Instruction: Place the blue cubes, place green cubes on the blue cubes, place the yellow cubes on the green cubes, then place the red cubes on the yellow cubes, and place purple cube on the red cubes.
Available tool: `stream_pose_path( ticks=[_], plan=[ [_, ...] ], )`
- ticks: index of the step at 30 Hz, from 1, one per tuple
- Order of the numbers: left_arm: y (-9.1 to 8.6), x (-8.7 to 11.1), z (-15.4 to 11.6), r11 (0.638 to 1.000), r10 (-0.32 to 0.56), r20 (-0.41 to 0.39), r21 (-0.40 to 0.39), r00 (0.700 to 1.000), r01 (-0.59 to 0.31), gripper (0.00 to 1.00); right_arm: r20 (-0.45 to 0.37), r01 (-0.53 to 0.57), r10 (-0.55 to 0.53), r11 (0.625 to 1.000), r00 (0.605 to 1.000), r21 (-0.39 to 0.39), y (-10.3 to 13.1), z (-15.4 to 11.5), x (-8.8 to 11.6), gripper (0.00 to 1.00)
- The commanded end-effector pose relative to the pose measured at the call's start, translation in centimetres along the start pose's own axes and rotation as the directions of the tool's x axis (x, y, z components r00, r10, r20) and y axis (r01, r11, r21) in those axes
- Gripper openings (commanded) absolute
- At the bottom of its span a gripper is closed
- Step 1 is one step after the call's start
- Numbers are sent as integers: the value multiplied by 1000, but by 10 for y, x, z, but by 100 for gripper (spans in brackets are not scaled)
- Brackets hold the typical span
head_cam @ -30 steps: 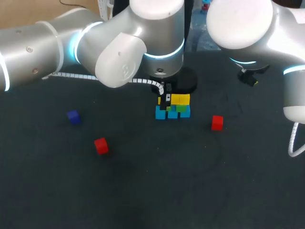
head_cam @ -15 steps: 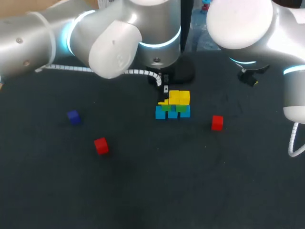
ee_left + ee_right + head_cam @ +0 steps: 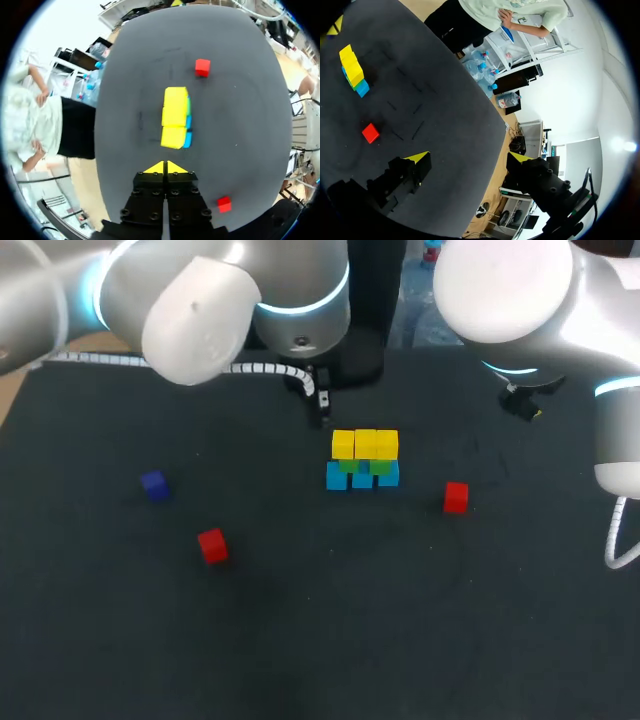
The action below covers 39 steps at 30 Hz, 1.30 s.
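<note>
Hovering with the yellow cubes (image 3: 175, 107) ahead, my left fingers (image 3: 156, 168) meet tip to tip, empty; my right fingers (image 3: 420, 159) stand wide apart, empty too.

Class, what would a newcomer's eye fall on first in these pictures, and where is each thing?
The little wall of cubes near the middle of the table strikes first: yellow row on green on blue. Two red cubes lie loose, one to its left, one to its right, with a bluish-purple cube farther left. The left gripper hangs beyond the wall, fingers together and empty.
</note>
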<state>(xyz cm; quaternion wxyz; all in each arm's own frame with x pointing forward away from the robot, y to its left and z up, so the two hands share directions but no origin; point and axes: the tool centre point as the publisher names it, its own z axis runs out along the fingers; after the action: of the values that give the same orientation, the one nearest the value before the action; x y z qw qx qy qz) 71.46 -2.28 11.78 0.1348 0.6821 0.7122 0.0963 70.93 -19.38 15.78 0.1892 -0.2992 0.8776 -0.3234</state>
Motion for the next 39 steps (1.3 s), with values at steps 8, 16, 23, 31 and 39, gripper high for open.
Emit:
stream_pose_path(
  ticks=[8, 16, 23, 31, 39],
  plan=[
    [6, 36, -22, 986, -128, -16, -112, 992, 125, 0, 4, -1, 1, 1000, 1000, 1, 0, 1, 1, 100],
    [1, 53, -30, 982, -155, -39, -120, 987, 149, 0, 4, -1, 1, 1000, 1000, 1, 0, 1, 1, 100],
    [-2, 71, -38, 982, -170, -80, -96, 982, 162, 0, 4, -1, 1, 1000, 1000, 1, 0, 1, 1, 100],
    [-10, 90, -49, 981, -193, -46, -27, 980, 191, 0, 4, -1, 1, 1000, 1000, 1, 0, 1, 1, 100],
    [-17, 101, -58, 975, -221, -25, -7, 975, 221, 100, 4, -1, 1, 1000, 1000, 1, 0, 1, 1, 100]
  ],
)
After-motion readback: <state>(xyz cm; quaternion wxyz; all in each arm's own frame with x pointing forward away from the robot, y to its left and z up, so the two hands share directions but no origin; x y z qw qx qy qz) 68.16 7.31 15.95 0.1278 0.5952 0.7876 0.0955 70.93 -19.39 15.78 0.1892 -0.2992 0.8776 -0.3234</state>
